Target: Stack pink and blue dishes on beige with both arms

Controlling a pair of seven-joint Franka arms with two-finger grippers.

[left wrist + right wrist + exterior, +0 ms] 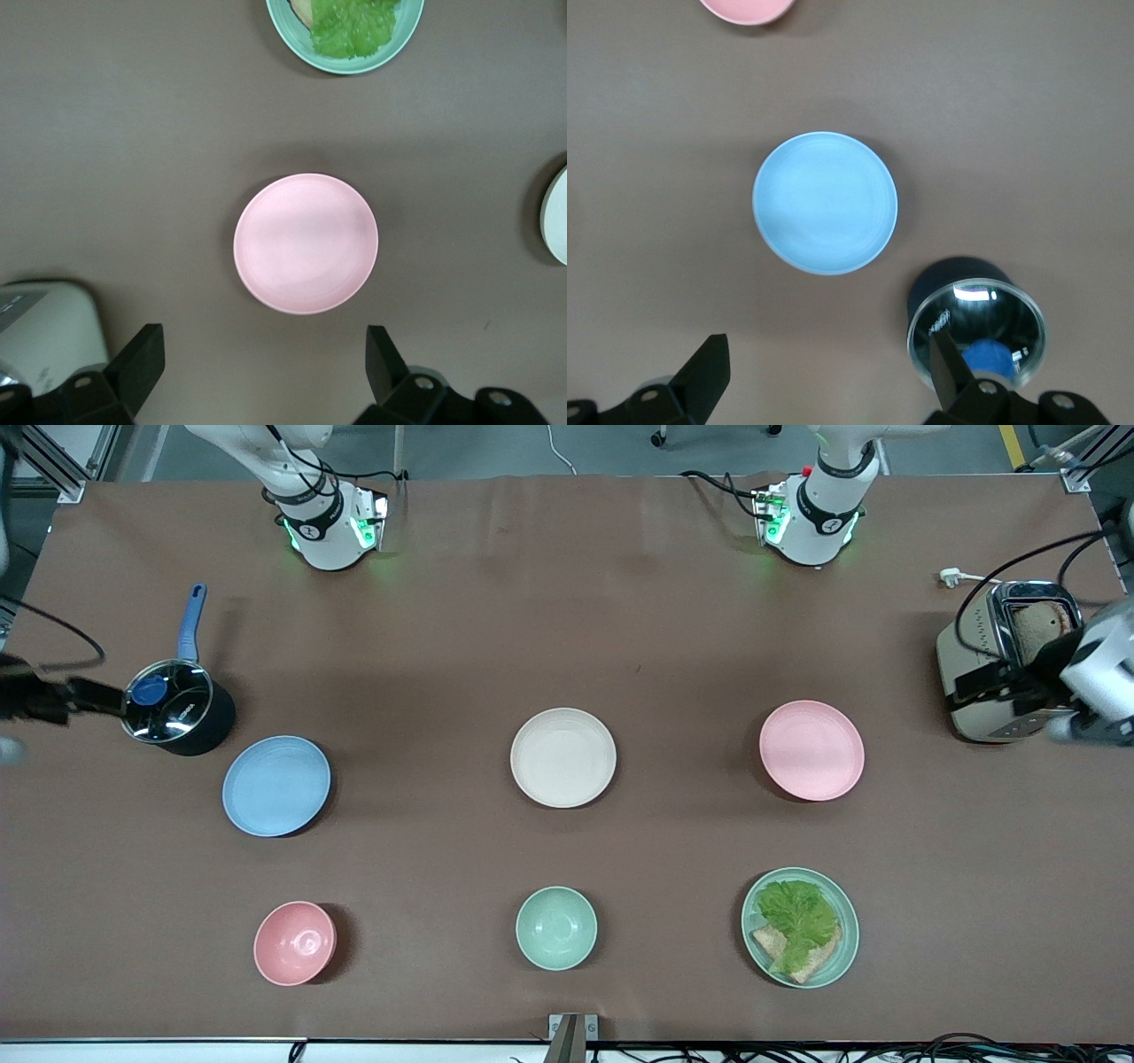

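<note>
I am holding my left hand (261,372) spread over the pink plate (811,749), my right hand (828,376) spread over the blue plate (276,786); the beige plate (563,757) is lying mid-surface between them. The plates are looking light, stiff and smooth, so I would pinch the rims. A mint-green plate (846,930) is carrying lettuce and bread.

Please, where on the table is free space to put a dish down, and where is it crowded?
Bare cloth lies between the beige plate and the pink plate, and between it and the blue plate. It is crowded where the pot nearly touches the blue plate.
</note>
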